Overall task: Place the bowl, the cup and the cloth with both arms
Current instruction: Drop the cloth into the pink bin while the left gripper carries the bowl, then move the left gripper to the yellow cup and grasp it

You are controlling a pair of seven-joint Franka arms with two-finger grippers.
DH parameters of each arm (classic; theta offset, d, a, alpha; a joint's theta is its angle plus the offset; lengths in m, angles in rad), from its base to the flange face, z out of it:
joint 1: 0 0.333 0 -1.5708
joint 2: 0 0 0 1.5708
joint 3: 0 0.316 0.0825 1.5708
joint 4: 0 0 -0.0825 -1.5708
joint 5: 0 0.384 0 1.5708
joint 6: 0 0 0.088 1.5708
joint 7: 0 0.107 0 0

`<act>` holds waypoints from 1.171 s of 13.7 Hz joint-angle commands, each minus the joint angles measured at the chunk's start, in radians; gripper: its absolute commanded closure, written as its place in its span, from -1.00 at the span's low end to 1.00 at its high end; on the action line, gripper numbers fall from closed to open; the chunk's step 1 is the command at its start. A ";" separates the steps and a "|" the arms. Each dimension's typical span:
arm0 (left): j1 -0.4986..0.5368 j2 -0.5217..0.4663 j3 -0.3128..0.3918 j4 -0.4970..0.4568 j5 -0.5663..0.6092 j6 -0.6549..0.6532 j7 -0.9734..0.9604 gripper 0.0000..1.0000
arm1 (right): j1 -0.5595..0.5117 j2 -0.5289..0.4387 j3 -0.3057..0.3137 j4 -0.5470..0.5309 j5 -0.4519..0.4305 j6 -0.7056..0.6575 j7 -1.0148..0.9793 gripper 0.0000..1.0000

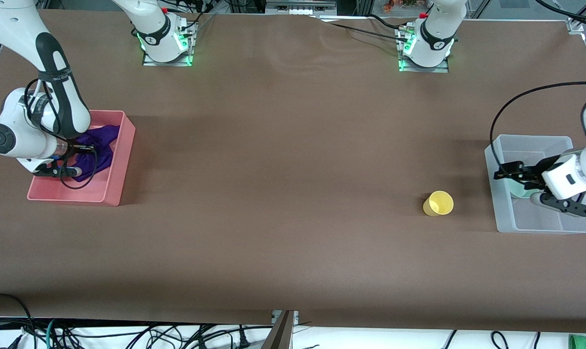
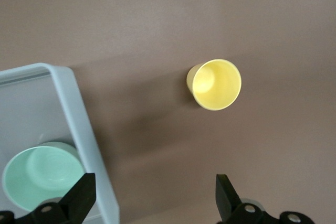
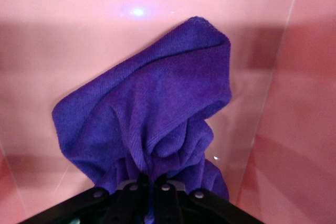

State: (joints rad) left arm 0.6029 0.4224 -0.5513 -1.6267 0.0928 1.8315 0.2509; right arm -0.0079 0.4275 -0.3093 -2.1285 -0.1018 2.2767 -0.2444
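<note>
A purple cloth (image 1: 100, 140) lies bunched inside a pink bin (image 1: 120, 160) at the right arm's end of the table. In the right wrist view the cloth (image 3: 157, 114) hangs in a gathered fold with its long axis running from the pinched end out to a rounded, loose end that rests against the pink floor. The right gripper (image 1: 72, 170) is down in the bin, its jaws closed on the cloth, which is pinched between the black fingers (image 3: 139, 190). The arm's white wrist hides much of the bin's inside, so the full spread of the cloth cannot be seen.

A yellow cup (image 1: 438, 203) stands alone on the bare brown table (image 1: 283, 194), toward the left arm's end and beside a clear bin (image 1: 503, 213). The cup (image 2: 215, 84) has its open mouth facing up and nothing inside it.

A pale green bowl (image 1: 519, 190) sits in the clear bin, mouth up and holding nothing, just inside the bin's wall (image 2: 79, 124) on the cup's side. In the front view it is mostly hidden by the left gripper (image 1: 508, 172), which hovers over that wall. The left gripper's jaws stand wide open, one fingertip (image 2: 79, 195) over the bowl (image 2: 39, 174) and the other over bare table, gripping nothing.
</note>
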 commanded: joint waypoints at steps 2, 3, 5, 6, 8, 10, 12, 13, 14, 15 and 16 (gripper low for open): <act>-0.018 -0.014 -0.026 -0.111 -0.015 0.147 -0.114 -1.00 | 0.002 0.007 -0.001 -0.021 0.019 0.043 -0.013 1.00; -0.026 -0.014 -0.026 -0.157 -0.007 0.216 -0.139 -1.00 | 0.002 0.007 -0.001 -0.021 0.019 0.043 -0.013 0.13; -0.045 0.002 -0.022 -0.234 0.001 0.357 -0.168 -1.00 | 0.002 -0.001 -0.001 -0.015 0.019 0.035 -0.013 -1.00; -0.045 0.021 -0.022 -0.252 0.002 0.406 -0.173 -1.00 | 0.002 -0.004 0.001 -0.013 0.019 0.032 -0.013 -1.00; -0.051 0.064 -0.019 -0.263 0.024 0.478 -0.190 -1.00 | 0.002 -0.022 0.001 -0.010 0.019 0.003 -0.013 -1.00; -0.051 0.126 -0.019 -0.263 0.121 0.556 -0.260 -0.89 | 0.002 -0.052 0.015 0.024 0.019 -0.080 -0.013 -1.00; -0.058 0.176 -0.019 -0.262 0.192 0.604 -0.341 -0.14 | 0.003 -0.082 0.022 0.082 0.019 -0.170 -0.013 -1.00; -0.060 0.188 -0.019 -0.262 0.206 0.621 -0.355 0.30 | 0.003 -0.094 0.022 0.113 0.019 -0.215 -0.013 -1.00; -0.060 0.199 -0.019 -0.262 0.206 0.621 -0.364 0.66 | 0.003 -0.105 0.024 0.149 0.019 -0.256 -0.013 -1.00; -0.060 0.200 -0.019 -0.262 0.206 0.621 -0.367 1.00 | 0.005 -0.111 0.024 0.191 0.020 -0.299 -0.015 -1.00; -0.060 0.200 -0.019 -0.262 0.206 0.621 -0.368 1.00 | 0.005 -0.114 0.025 0.238 0.022 -0.353 -0.015 -1.00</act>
State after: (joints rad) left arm 0.5469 0.6213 -0.5696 -1.8994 0.2720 2.4486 -0.0856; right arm 0.0008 0.3300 -0.2892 -1.9648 -0.1003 2.0169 -0.2444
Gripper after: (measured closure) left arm 0.604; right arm 0.000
